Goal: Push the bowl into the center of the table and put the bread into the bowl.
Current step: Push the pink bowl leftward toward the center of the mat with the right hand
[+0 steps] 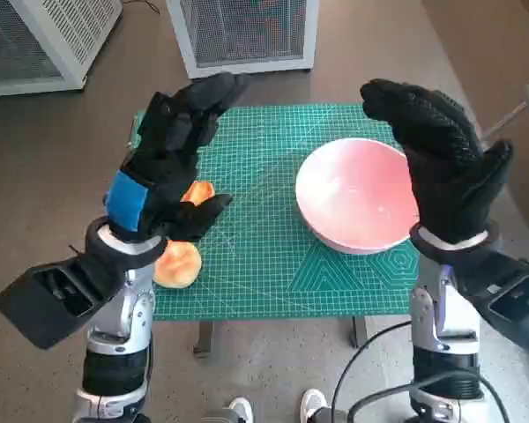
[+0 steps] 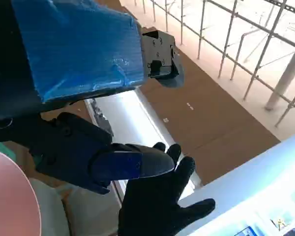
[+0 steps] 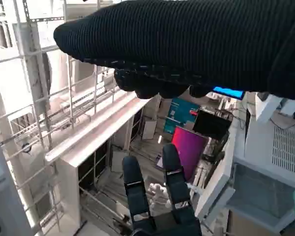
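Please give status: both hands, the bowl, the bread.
Left hand and right hand raised, open, holding nothing. Pink bowl right of center, empty. Bread on mat, untouched.

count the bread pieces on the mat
2, both on the green mat at the robot's left side: one bread roll near the front edge, another bread piece just behind it, partly hidden by the left robot hand.

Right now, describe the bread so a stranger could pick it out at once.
Find the green cutting mat covering the small table. On its left side, beneath the raised left hand, lie golden-orange bread pieces, one near the mat's front edge. They are small, lumpy and matte, unlike the big smooth pink bowl on the right side.
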`<action>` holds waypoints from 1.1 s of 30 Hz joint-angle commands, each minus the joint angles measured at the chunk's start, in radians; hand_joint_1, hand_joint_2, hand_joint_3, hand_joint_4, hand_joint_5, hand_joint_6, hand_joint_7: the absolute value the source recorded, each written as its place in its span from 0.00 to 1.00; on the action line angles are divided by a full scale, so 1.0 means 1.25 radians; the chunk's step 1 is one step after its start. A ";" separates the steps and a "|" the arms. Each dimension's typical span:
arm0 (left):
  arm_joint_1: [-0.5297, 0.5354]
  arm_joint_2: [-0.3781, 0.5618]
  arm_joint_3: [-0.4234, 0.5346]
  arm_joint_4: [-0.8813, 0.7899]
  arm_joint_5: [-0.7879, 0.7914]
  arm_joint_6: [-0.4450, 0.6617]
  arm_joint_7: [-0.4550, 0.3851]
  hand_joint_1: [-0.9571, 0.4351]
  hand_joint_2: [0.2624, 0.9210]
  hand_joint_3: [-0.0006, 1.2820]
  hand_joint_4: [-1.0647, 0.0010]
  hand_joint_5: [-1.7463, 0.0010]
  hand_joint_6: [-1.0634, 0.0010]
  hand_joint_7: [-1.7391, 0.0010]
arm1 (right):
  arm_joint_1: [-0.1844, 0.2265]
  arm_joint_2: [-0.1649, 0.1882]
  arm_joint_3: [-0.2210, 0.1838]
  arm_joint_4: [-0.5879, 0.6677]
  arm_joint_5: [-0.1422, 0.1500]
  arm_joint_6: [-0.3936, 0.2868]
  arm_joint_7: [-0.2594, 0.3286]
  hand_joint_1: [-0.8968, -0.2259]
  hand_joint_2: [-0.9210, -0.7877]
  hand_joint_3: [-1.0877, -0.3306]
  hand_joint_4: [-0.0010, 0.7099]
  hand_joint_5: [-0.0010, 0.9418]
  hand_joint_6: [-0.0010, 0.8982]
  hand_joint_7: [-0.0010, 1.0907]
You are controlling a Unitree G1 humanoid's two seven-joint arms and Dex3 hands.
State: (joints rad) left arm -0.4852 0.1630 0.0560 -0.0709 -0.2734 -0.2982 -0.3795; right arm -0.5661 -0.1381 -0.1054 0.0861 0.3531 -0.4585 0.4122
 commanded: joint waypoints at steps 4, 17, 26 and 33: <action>0.005 -0.004 -0.003 -0.004 0.013 -0.001 0.009 0.32 1.00 0.29 1.00 0.77 1.00 0.61 | 0.021 -0.008 -0.003 -0.002 -0.001 0.009 0.007 0.81 0.00 0.82 0.64 0.01 0.17 0.67; 0.002 -0.008 -0.003 -0.001 0.027 -0.004 0.018 0.32 1.00 0.28 1.00 0.76 1.00 0.60 | 0.020 -0.012 0.000 -0.007 -0.004 0.015 0.007 0.81 0.00 0.81 0.64 0.01 0.17 0.67; 0.000 -0.008 -0.004 -0.001 0.029 -0.003 0.016 0.33 1.00 0.28 1.00 0.75 1.00 0.58 | 0.019 -0.014 0.000 -0.005 -0.005 0.015 0.007 0.81 0.00 0.81 0.64 0.01 0.16 0.67; 0.001 -0.007 -0.003 -0.007 0.026 0.001 0.015 0.33 1.00 0.27 1.00 0.75 1.00 0.58 | 0.015 -0.035 -0.026 0.029 0.007 -0.002 0.024 0.81 0.00 0.82 0.64 0.01 0.17 0.67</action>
State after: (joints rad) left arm -0.4853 0.1534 0.0536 -0.0705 -0.2414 -0.2982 -0.3616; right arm -0.5659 -0.1568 -0.1125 0.0857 0.3513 -0.4581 0.4227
